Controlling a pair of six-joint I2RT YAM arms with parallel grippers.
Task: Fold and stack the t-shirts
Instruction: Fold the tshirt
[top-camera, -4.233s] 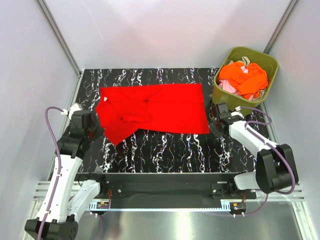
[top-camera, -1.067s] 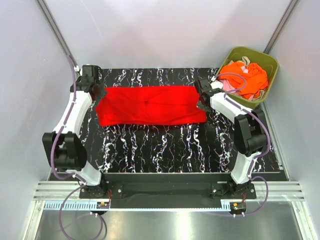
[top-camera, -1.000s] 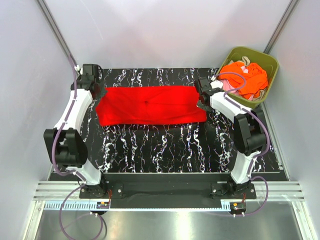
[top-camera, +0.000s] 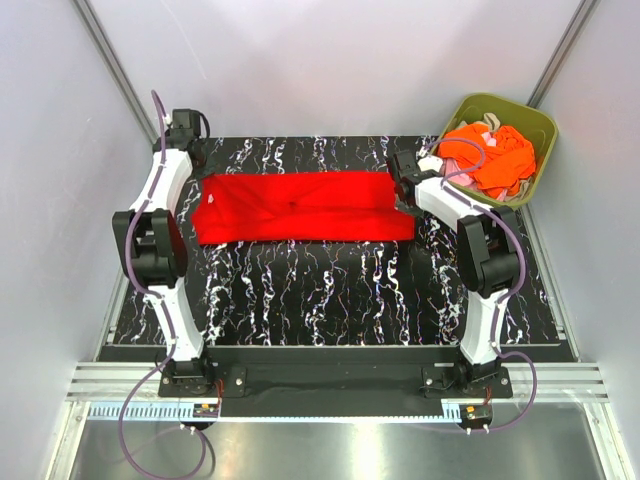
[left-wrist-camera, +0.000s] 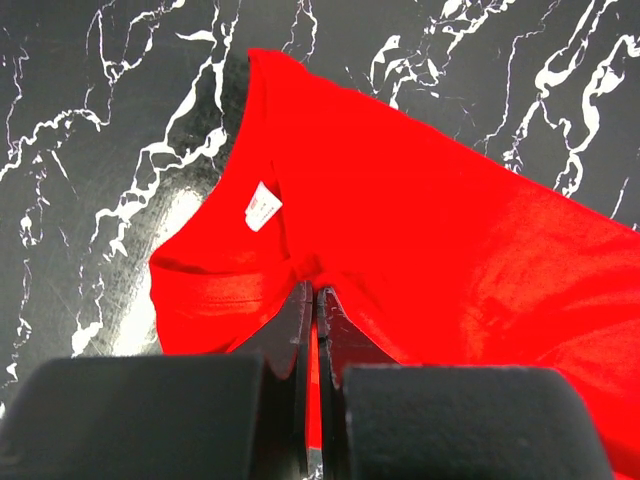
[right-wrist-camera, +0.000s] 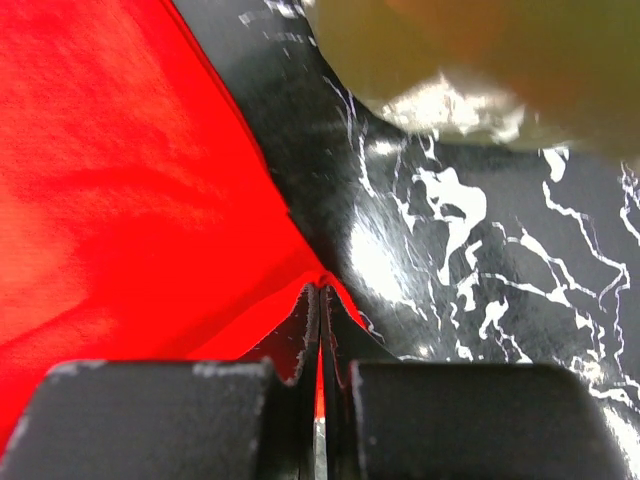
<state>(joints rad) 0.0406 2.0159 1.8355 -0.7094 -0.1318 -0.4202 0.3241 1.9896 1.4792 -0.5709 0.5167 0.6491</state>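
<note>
The left gripper (left-wrist-camera: 312, 300) is pressed together on the red t-shirt (top-camera: 300, 207). A small fold of cloth by the collar edge is caught between its fingertips, and the white neck label (left-wrist-camera: 262, 207) lies just ahead of them, a little to the left. The right gripper (right-wrist-camera: 318, 298) is closed in the same way on the shirt's opposite end, nipping a corner of the cloth. Ahead of it and to its right, close and blurred, stands the olive-green bin (top-camera: 537, 128), which holds a heap of orange shirts (top-camera: 492, 157).

Between the two grippers the red shirt spans the far part of the table (top-camera: 330, 290) as one long band. The table top is glossy black veined with white, and it throws back bright glare spots beside each gripper. Pale, plain walls (top-camera: 320, 70) close the cell on three sides — a metal rail (top-camera: 330, 385) runs along the near edge by the arm bases.
</note>
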